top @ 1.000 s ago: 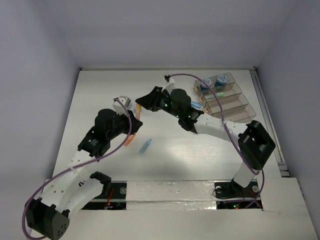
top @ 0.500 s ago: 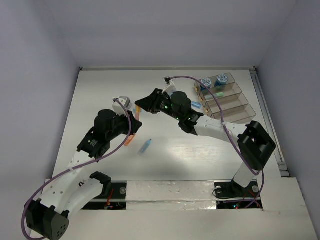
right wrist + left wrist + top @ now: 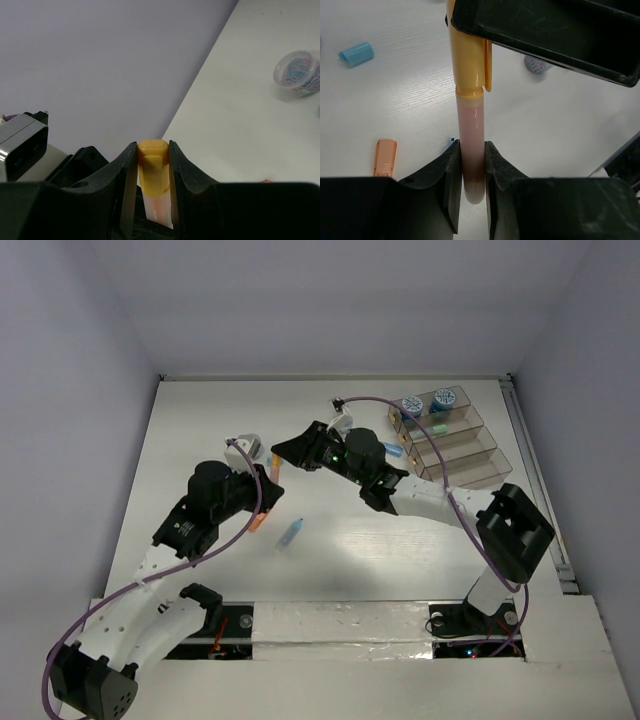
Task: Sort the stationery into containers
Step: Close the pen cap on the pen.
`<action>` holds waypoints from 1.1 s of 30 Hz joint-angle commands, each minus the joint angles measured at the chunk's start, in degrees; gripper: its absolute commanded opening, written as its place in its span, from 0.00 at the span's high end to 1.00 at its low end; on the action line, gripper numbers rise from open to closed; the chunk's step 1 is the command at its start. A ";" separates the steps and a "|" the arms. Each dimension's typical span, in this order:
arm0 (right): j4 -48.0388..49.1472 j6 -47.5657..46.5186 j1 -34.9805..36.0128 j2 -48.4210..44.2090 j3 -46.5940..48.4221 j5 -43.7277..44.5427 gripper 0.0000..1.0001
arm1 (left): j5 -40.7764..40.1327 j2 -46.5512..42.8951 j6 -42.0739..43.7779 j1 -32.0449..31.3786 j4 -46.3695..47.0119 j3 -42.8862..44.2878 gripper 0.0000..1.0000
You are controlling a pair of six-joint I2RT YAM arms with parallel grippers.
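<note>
My left end effector (image 3: 472,167) was clamped on the pale pink barrel of the orange-capped stick (image 3: 471,135), its two fingers (image 3: 451,175) pressed against either side of the lower end. The rounded tip stuck out just past them. My right end effector (image 3: 153,167) was closed on the other end of the same stick, with the yellow-orange cap squeezed between its fingers (image 3: 127,175) and the cap's clip facing its camera. So the stick ran straight from one end effector to the other, gripped at both ends. From above, this shared grip sat near the middle of the surface (image 3: 200,420), to the left of the containers (image 3: 470,455) and well apart from them. In the far bins of that rack I could see two blue rolls (image 3: 411,406) and something small and green, which I could not make out. A light-blue stick (image 3: 290,532) lay loose on the surface nearer my bases, with a small orange cap (image 3: 385,157) close to it. A light-blue cap (image 3: 356,53) lay farther off in my left wrist view. A small clear jar (image 3: 299,72) holding coloured bits stood on the surface in my right wrist view, apart from both end effectors.
</note>
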 commanded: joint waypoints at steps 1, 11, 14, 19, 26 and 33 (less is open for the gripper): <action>0.21 -2.59 3.19 -3.43 -2.08 0.05 0.95 | -1.23 -1.40 0.04 0.52 5.21 2.57 1.00; -3.12 -6.01 4.25 -2.38 -2.62 -2.40 0.97 | -1.32 -2.10 0.04 0.52 5.21 2.39 1.00; -3.83 -6.11 4.25 -2.38 -2.79 -4.25 1.00 | -1.40 -2.01 0.04 0.52 5.30 2.57 1.00; -3.12 -5.67 4.86 -1.68 -4.20 -6.54 1.00 | -2.90 -2.63 0.04 0.52 4.95 3.01 1.00; -2.86 -6.20 6.62 -0.62 -6.66 -6.63 1.00 | -5.27 -2.98 1.70 0.52 3.10 7.22 1.00; -3.03 -7.60 8.91 0.17 -8.59 -5.57 1.00 | -3.86 -0.26 2.24 0.52 4.42 10.65 1.00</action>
